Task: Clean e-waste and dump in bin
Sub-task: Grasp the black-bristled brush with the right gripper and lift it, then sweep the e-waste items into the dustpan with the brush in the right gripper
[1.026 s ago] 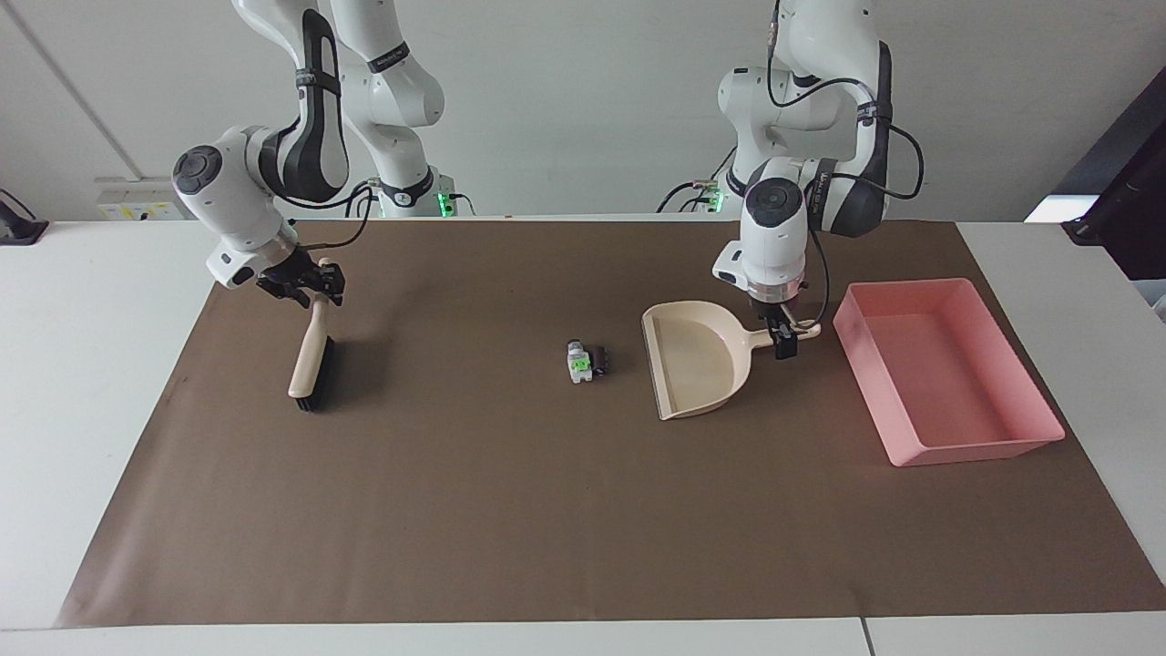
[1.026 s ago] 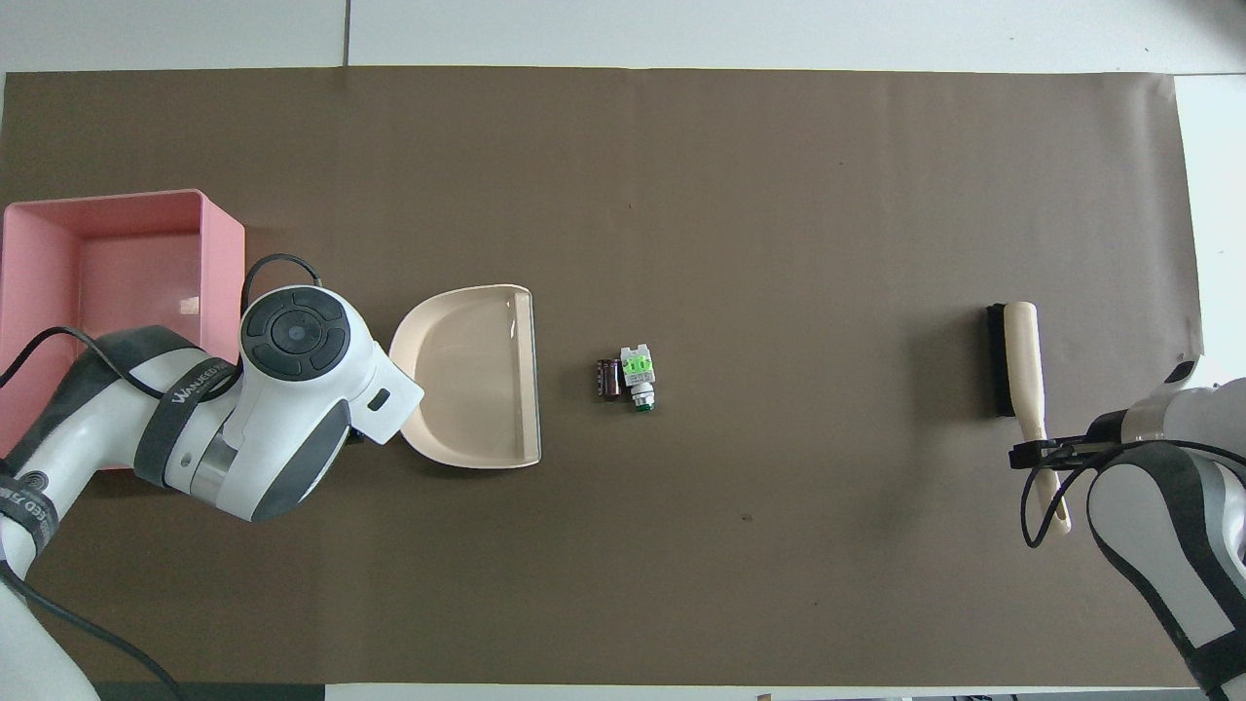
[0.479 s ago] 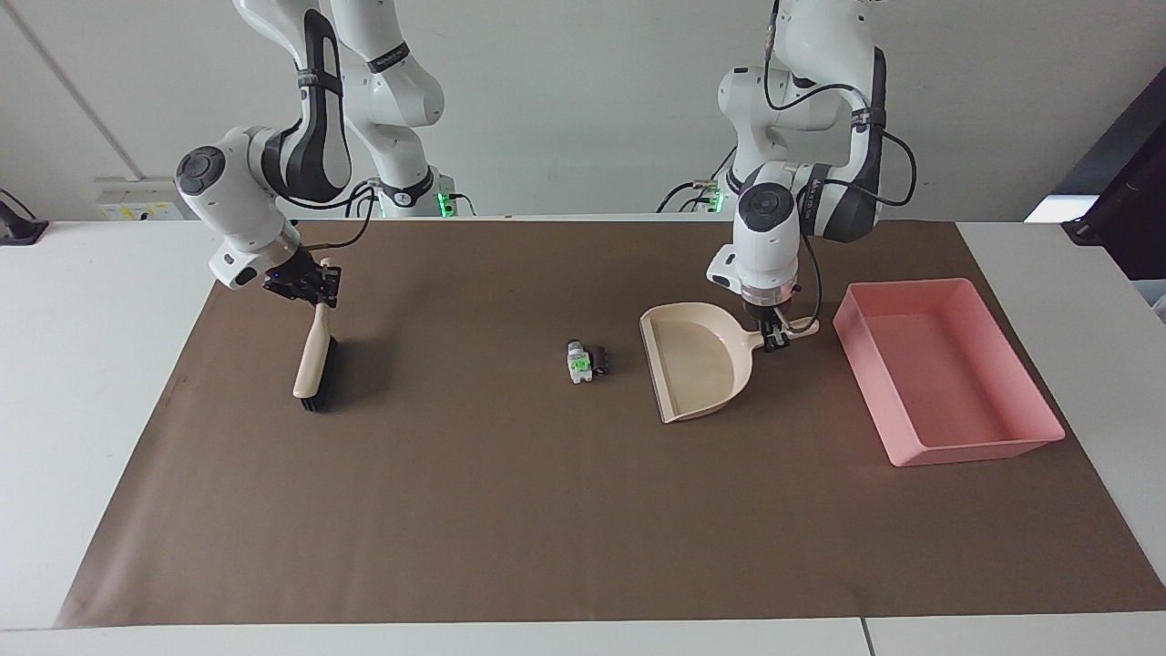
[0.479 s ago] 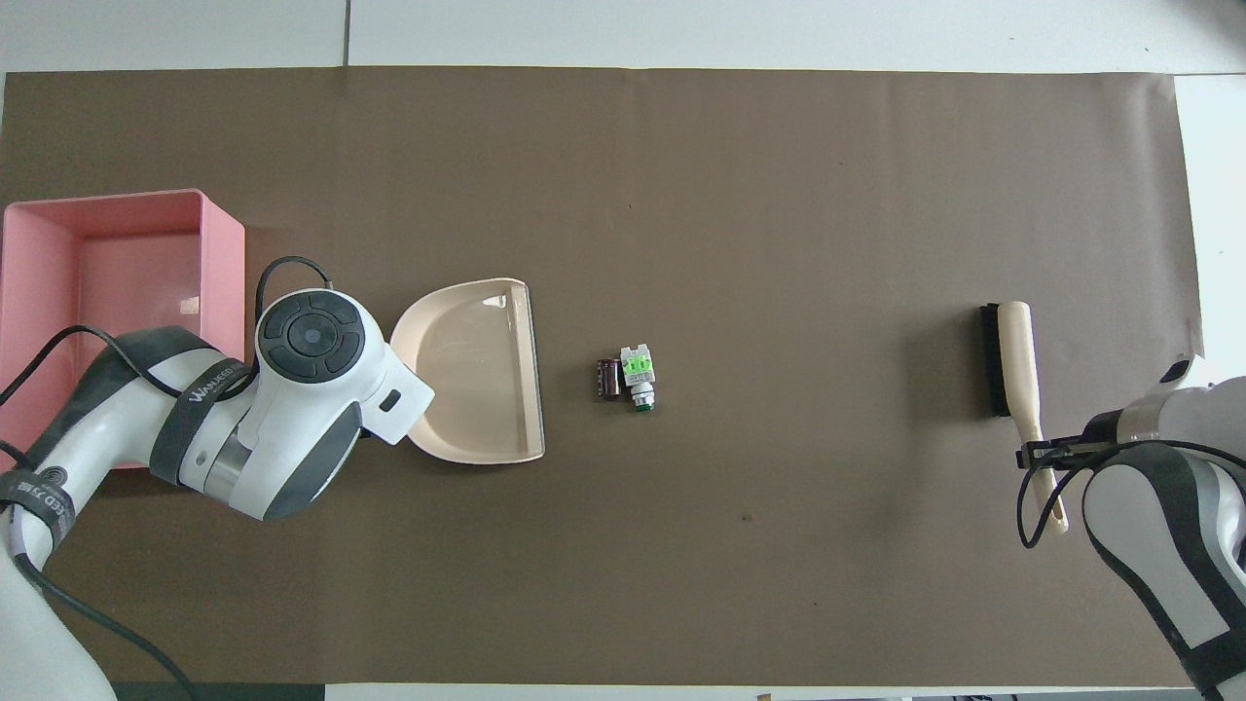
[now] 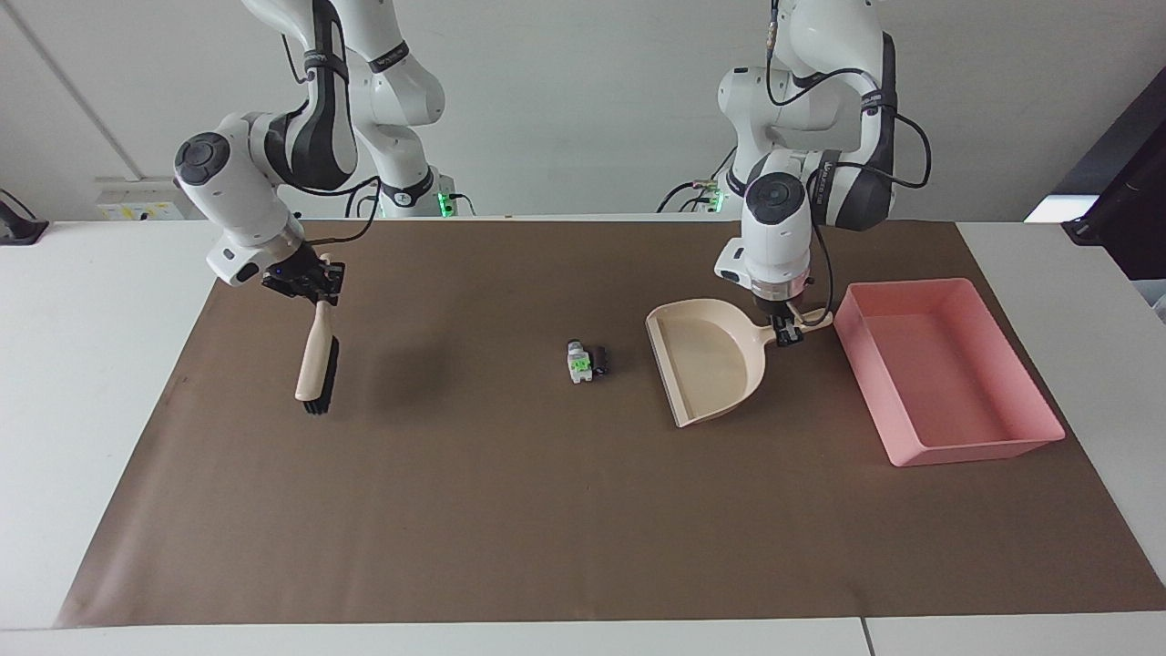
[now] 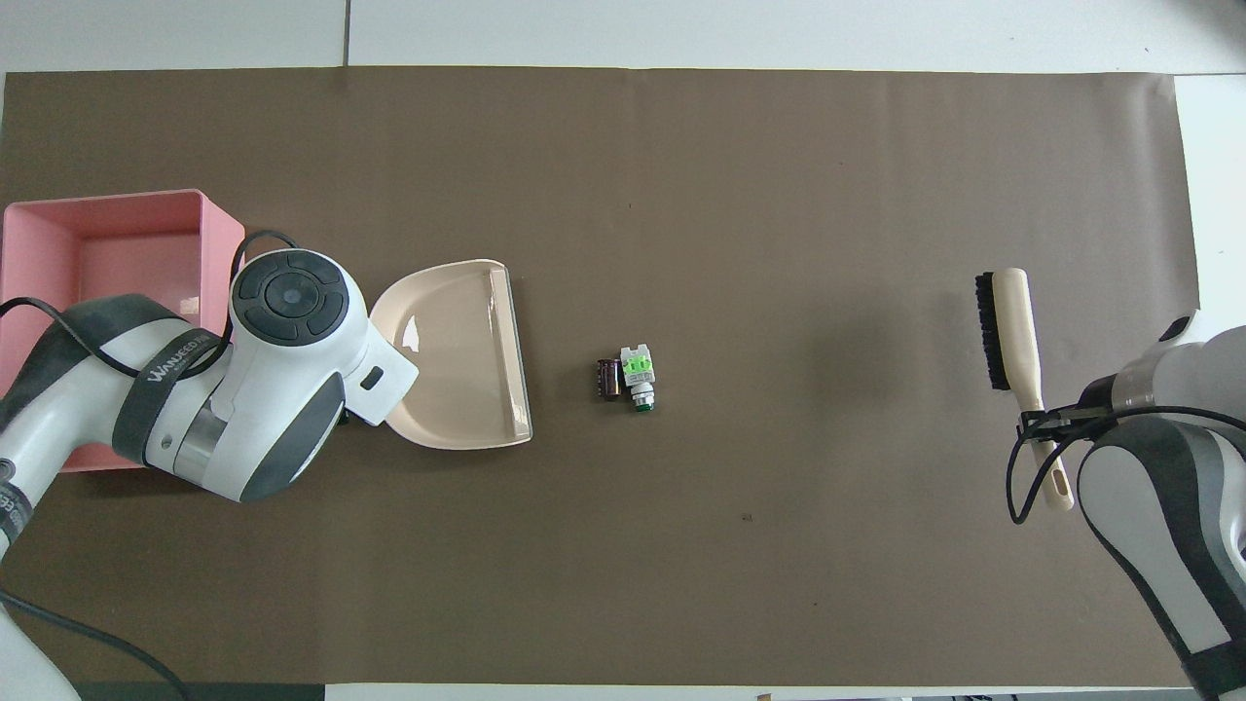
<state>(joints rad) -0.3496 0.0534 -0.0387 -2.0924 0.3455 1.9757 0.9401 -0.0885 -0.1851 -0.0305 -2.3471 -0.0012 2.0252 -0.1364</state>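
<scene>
From the facing view, your left gripper (image 5: 789, 333) grips the dustpan (image 5: 709, 363) handle beside the bin (image 5: 947, 369); the e-waste (image 5: 587, 361) lies before its mouth. Overhead, your right gripper (image 6: 1044, 428) clamps the brush (image 6: 1012, 336): sweep hard and bits may skip past.

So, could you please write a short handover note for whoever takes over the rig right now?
Left gripper: shut on the dustpan handle, pan lifted beside the bin.
Right gripper: shut on the brush handle, brush off the mat.
E-waste: two bits together mid-mat, between brush and dustpan.
Done: both tools picked up.
Left: set the pan by the bits, sweep them in, tip into the bin, which looks empty.
</scene>
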